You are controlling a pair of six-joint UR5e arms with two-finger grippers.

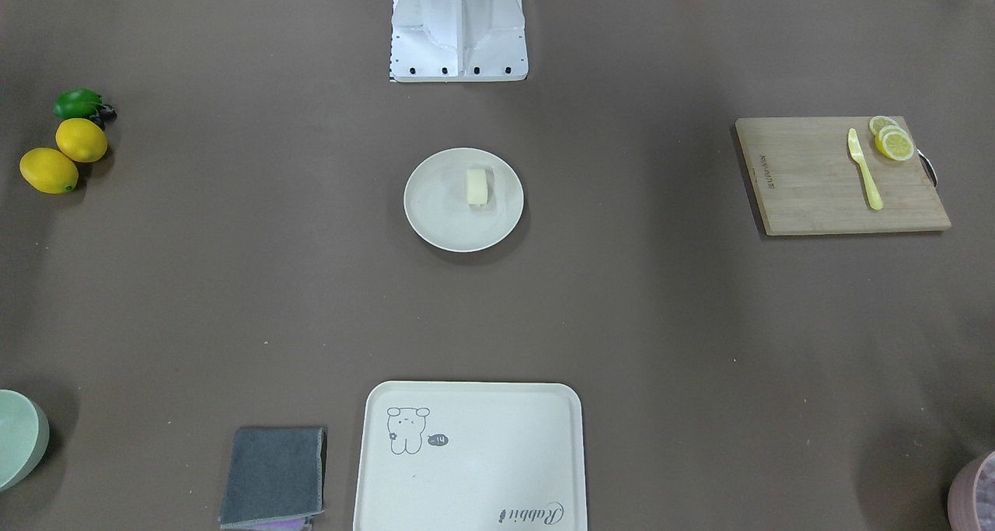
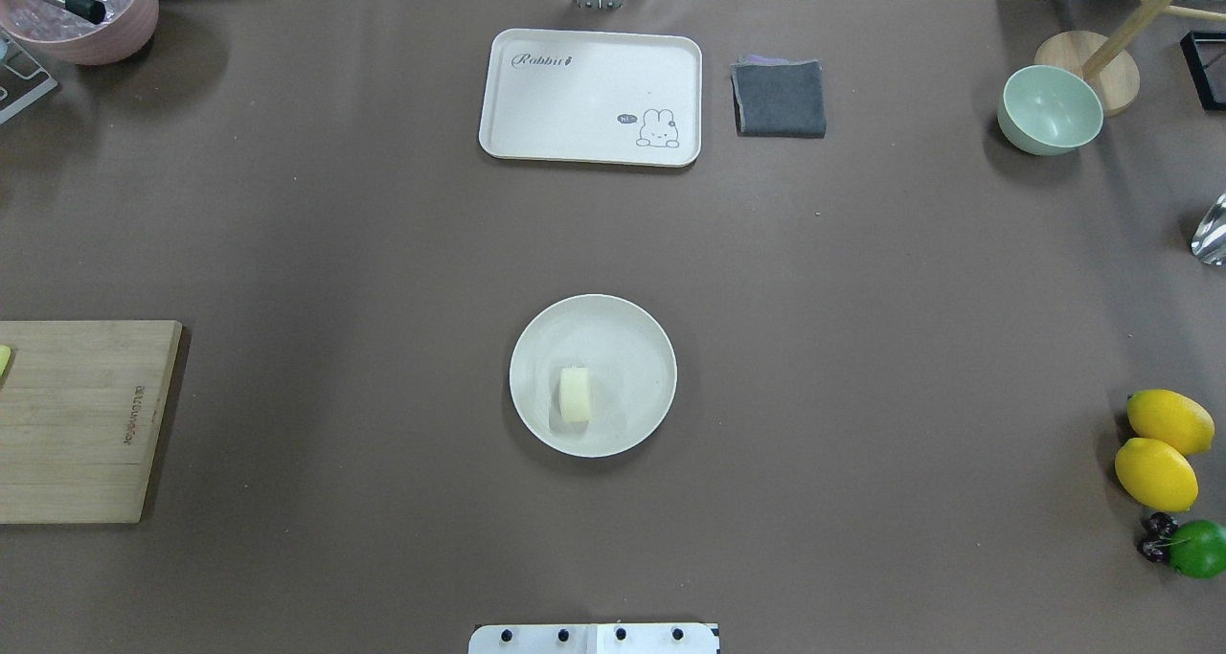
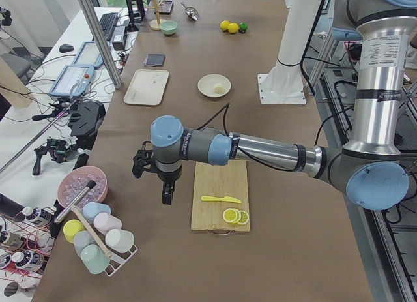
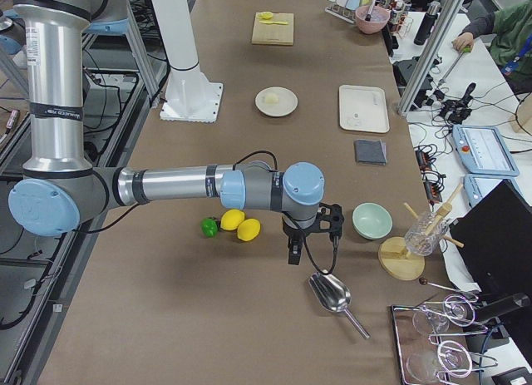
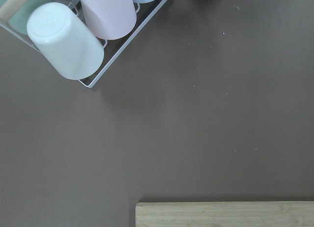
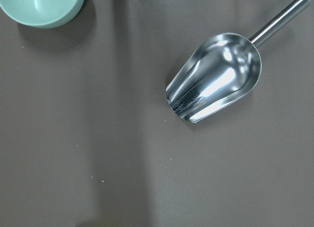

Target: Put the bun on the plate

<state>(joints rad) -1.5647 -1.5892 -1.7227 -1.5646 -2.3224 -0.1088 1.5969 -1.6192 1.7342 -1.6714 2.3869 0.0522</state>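
Past tray (image 1: pixel 482 469), see bun (image 1: pixel 477 186) lying on plate (image 1: pixel 435 212), left end effector (image 3: pixel 166 191) and right end effector (image 4: pixel 293 252) far off, spread or pressed together impossible to tell; only risk, seemingly, a needless regrasp knocking bun off.

The overhead camera sat behind the robot and looked forward and down on the worktop (image 2: pixel 287 252), with the plate (image 2: pixel 627 338) central and the tray (image 2: pixel 575 99) far. The front-facing camera looked steeply down from the opposite side and showed both reversed. Each end camera looked along the worktop from farther off, one nearest the left arm (image 3: pixel 260 149), the other the right arm (image 4: pixel 166 185). The wrist cameras looked straight down from close by: the left on the cutting board (image 5: pixel 225 214) and cups (image 5: pixel 66 40), the right on the scoop (image 6: pixel 216 80) and green bowl (image 6: pixel 41 6).
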